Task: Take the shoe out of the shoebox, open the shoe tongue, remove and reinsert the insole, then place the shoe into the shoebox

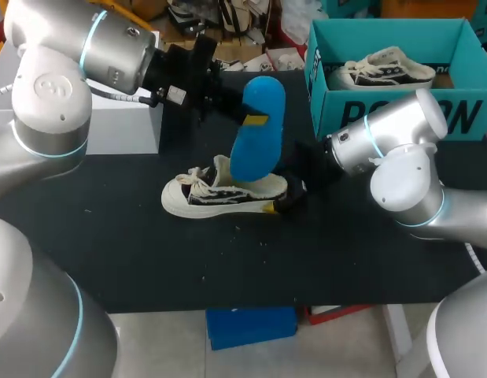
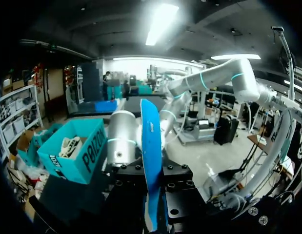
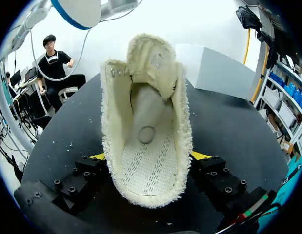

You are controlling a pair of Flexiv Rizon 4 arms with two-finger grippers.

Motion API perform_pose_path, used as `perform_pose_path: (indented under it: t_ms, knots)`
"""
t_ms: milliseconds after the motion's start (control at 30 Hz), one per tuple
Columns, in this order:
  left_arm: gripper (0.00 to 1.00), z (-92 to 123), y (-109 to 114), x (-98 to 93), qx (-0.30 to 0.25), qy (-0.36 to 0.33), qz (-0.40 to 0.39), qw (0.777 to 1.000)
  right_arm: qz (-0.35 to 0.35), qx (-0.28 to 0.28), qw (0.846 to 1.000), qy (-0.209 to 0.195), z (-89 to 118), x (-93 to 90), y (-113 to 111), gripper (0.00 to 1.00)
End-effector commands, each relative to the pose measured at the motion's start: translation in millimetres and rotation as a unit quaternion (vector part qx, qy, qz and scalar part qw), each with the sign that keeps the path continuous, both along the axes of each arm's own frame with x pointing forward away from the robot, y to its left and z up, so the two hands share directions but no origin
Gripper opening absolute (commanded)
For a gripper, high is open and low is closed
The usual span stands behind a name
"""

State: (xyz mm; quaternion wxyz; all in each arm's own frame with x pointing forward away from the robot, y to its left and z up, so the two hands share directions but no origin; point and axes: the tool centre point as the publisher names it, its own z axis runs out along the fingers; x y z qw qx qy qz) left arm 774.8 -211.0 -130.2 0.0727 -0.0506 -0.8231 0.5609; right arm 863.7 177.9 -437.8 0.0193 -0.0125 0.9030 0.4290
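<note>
A cream and black shoe lies on its sole on the black mat, toe pointing left. My right gripper is at its heel. In the right wrist view the shoe fills the space between the yellow-tipped fingers, which press on its two sides, and the tongue is folded forward over a bare inside. My left gripper is shut on the blue insole and holds it upright over the shoe's heel. In the left wrist view the insole stands edge-on between the black jaws.
A teal shoebox stands open at the back right with a second shoe inside; it also shows in the left wrist view as the shoebox. A pale grey box stands at the back left. The mat's front edge is near.
</note>
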Motion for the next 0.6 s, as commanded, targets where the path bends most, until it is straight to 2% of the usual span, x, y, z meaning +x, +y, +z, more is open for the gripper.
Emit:
perform_pose_path:
  t_ms: [33, 67, 133, 200, 267, 300, 367, 433, 467, 600]
  knots:
    - [0.00, 10.5, 3.1, -8.9, -0.021, 0.055, 0.040, 0.997, 0.000, -0.001, 1.000, 0.000, -0.8, -0.1, -0.4, 0.00]
    - [0.00, 15.3, 2.8, -10.3, -0.017, 0.057, 0.046, 0.997, 0.000, -0.001, 1.000, 0.000, -0.8, -0.1, -0.4, 0.00]
    - [0.00, 28.6, 1.5, -13.5, -0.053, 0.125, 0.054, 0.989, 0.000, -0.001, 1.000, 0.000, -0.8, -0.1, -0.4, 0.00]
    - [0.00, 43.4, 0.2, -17.7, -0.043, 0.100, 0.050, 0.993, 0.000, -0.001, 1.000, 0.000, -0.8, -0.1, -0.4, 0.00]
    - [0.00, 56.6, -1.7, -23.0, -0.071, 0.140, 0.051, 0.986, 0.000, -0.001, 1.000, 0.000, -0.8, -0.1, -0.4, 0.00]
    - [0.00, 62.0, -2.4, -26.3, -0.052, 0.102, 0.043, 0.993, 0.000, -0.001, 1.000, 0.000, -0.8, -0.1, -0.4, 0.00]
    - [0.00, 69.7, -3.7, -32.0, -0.075, 0.152, 0.040, 0.985, 0.000, -0.001, 1.000, 0.000, -0.8, -0.1, -0.4, 0.00]
    - [0.00, 74.1, -3.9, -35.6, -0.066, 0.142, 0.037, 0.987, 0.000, -0.001, 1.000, 0.000, -0.8, -0.1, -0.4, 0.00]
    - [0.00, 76.4, -3.6, -38.0, -0.077, 0.166, 0.036, 0.982, 0.000, -0.001, 1.000, 0.000, -0.8, -0.1, -0.4, 0.00]
    - [0.00, 82.9, -2.5, -44.5, -0.080, 0.193, 0.039, 0.977, 0.000, -0.001, 1.000, 0.000, -0.8, -0.1, -0.4, 0.00]
